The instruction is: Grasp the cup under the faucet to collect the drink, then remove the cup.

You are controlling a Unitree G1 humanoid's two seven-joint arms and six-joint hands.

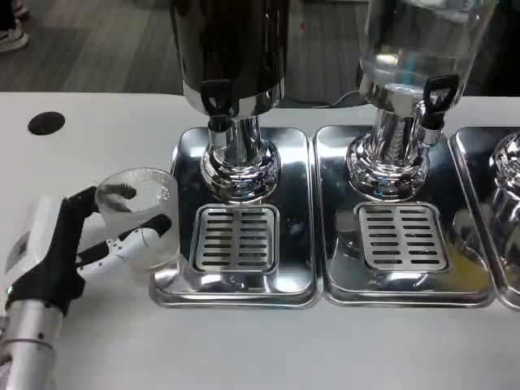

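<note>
My left hand [61,248] holds a clear plastic cup [142,213] at the left of the table, fingers wrapped around its side. The cup is upright and looks empty. It stands just left of the left chrome drip tray [183,162]. The dark drink dispenser [231,49] stands on that tray, its black-handled faucet [217,101] above and to the right of the cup. The slotted grate [237,237] under the faucet is bare.
A second dispenser with clear liquid [414,49] stands on the middle tray [329,162] with its own faucet [435,97]. A third tray [496,171] shows at the right edge. A black round hole cover [46,123] lies at the far left.
</note>
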